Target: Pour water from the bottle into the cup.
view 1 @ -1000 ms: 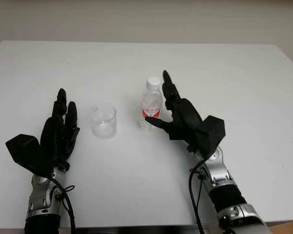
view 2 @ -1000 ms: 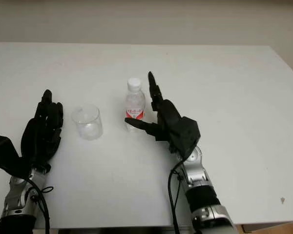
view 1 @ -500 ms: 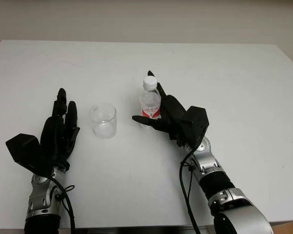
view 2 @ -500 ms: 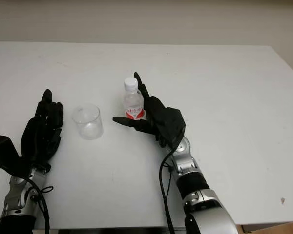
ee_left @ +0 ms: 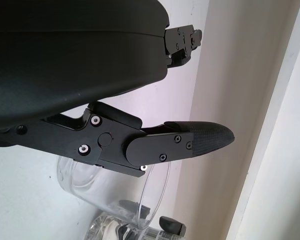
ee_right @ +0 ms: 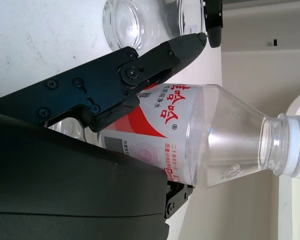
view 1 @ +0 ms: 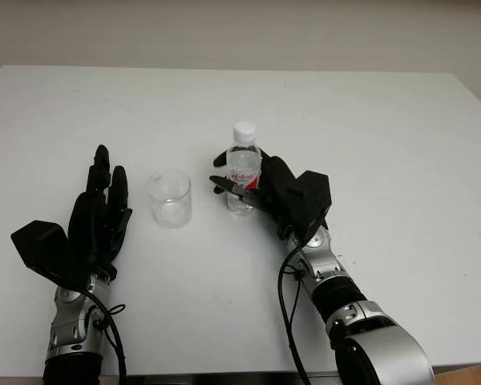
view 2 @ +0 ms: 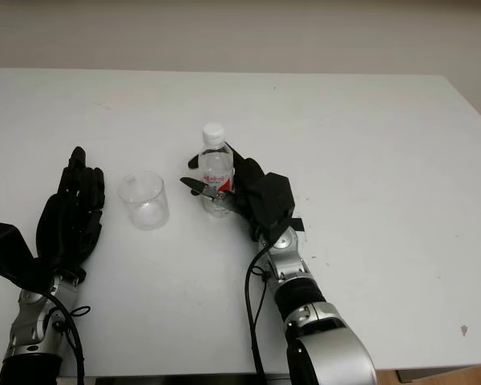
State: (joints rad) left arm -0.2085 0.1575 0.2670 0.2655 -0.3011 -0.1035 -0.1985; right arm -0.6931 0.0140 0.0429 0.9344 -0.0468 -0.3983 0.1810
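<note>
The white table [view 1: 385,128] carries the task items near its middle, and wide bare surface extends from the bottle [view 1: 243,170] toward the far edge and toward both side edges. The bottle stands upright with its white cap [view 1: 244,130] on and a red-and-white label around its body. The clear cup [view 1: 169,198] stands upright to the left of the bottle, apart from it, with a bare strip of table between the two. The right hand [view 1: 260,186] is at the bottle on the side away from the cup; its fingers [ee_right: 140,70] are curled around the labelled body, one crossing the front of the label and the palm shell pressed against the opposite side. The left hand [view 1: 100,216] is on the far side of the cup from the bottle, near the cup but clear of it, open and holding nothing, fingers pointing toward the far edge.
</note>
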